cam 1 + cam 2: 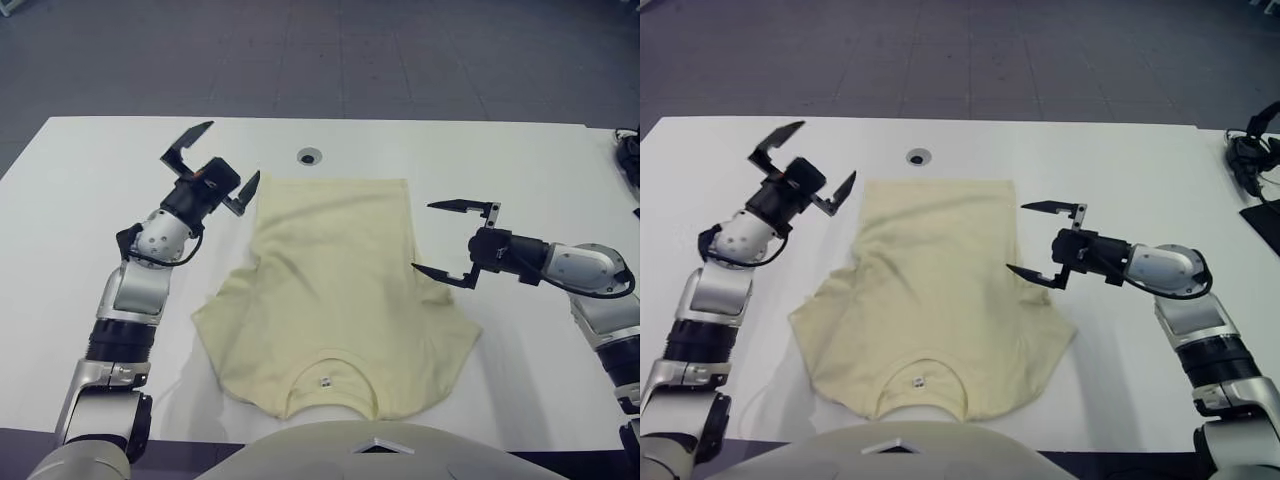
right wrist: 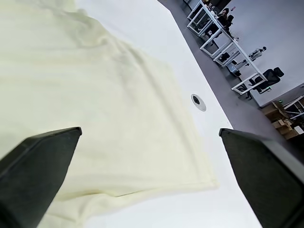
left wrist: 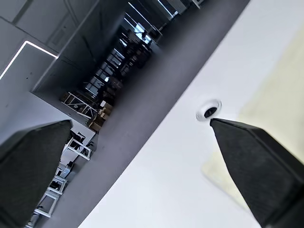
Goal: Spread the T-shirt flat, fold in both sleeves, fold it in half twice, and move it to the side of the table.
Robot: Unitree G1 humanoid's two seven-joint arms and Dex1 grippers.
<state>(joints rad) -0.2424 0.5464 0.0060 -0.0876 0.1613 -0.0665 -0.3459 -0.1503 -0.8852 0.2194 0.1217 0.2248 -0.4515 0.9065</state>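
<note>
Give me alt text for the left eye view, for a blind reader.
A pale yellow T-shirt lies on a white table, collar toward the robot. The left gripper, open, is by its far left corner; the right gripper, open, is at its right edge.

Neck label [image 1: 324, 381] of T-shirt [image 1: 330, 270]: print illegible.

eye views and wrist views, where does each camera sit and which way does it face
Left eye view: on the head, facing forward and down at the T-shirt on the table; left arm and right arm show, jaws open.
Right eye view: beside it, same scene and arms.
Left wrist view: on the left wrist, facing along the table toward the room; its jaws frame the hole.
Right wrist view: on the right wrist, facing across the T-shirt; its jaws show.
Shared: all show T-shirt and hole.
</note>
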